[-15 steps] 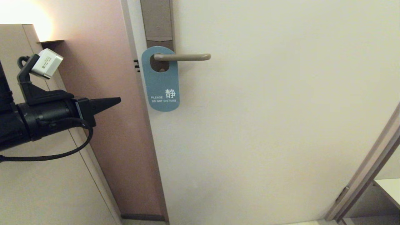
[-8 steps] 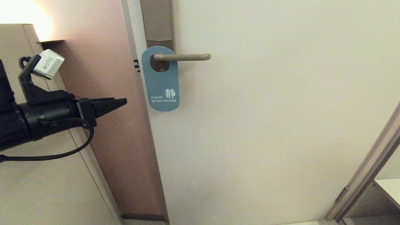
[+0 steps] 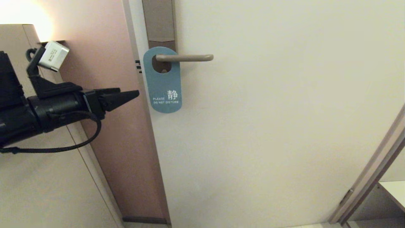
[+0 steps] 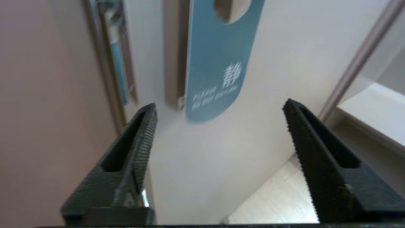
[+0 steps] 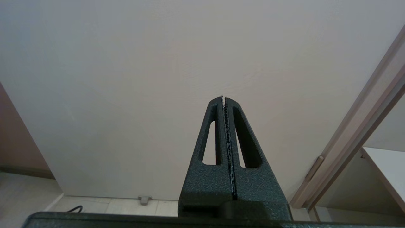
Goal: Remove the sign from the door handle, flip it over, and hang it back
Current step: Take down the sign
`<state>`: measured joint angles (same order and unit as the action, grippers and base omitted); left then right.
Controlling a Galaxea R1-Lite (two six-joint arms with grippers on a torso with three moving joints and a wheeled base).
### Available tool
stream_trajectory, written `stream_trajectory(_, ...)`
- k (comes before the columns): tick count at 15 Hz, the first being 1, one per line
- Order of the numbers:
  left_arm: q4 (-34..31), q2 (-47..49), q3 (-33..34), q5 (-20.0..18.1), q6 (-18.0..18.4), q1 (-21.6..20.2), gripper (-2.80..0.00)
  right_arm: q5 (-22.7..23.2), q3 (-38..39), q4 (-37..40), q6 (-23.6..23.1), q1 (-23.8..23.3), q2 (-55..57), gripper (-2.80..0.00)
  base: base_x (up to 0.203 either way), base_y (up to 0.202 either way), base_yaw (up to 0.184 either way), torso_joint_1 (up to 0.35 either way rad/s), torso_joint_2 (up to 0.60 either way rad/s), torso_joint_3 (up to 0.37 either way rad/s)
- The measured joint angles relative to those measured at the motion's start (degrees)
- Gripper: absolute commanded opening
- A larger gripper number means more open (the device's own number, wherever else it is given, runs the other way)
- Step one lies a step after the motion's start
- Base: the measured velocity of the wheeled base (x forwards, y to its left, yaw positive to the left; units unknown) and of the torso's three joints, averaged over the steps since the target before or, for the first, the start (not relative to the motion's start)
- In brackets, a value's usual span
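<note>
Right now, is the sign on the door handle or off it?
On. The sign hangs by its hole over the door handle, blue face outward; the open left gripper is beside it, not touching.

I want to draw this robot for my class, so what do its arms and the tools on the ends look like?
The left arm is a fat black tube with a black cable looping under it and a small white box on a black bracket on top. Its left tool has two pointy black fingers with tiny sawtooth ridges inside and a long slot through each. The right tool looks the same: black, rough and wedge-shaped.
</note>
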<state>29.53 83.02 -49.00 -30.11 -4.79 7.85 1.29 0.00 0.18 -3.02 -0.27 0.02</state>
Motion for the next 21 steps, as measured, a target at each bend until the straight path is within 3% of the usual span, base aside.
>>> stream_trajectory(4,0.5,2.7,-1.8,-5.5,-0.7,-0.3,0.00,0.0,0.0,0.0,0.0,0.0,0.0,-2.80,0.000,0.000,0.000,0.000,0.00,0.000)
stream_trajectory(8,1.2,4.6,-3.9,-13.1,-6.6,-0.3,0.00,0.0,0.0,0.0,0.0,0.0,0.0,-2.80,0.000,0.000,0.000,0.000,0.00,0.000)
stream_trajectory(12,9.6,8.5,-4.3,-17.9,-10.4,-0.3,0.00,0.0,0.0,0.0,0.0,0.0,0.0,-2.80,0.000,0.000,0.000,0.000,0.00,0.000)
stream_trajectory(17,21.0,15.9,-4.3,-18.5,-12.0,0.1,0.00,0.0,0.0,0.0,0.0,0.0,0.0,-2.80,0.000,0.000,0.000,0.000,0.00,0.000)
stream_trajectory(21,21.6,18.8,-4.3,-18.5,-12.1,0.9,0.00,0.0,0.0,0.0,0.0,0.0,0.0,-2.80,0.000,0.000,0.000,0.000,0.00,0.000)
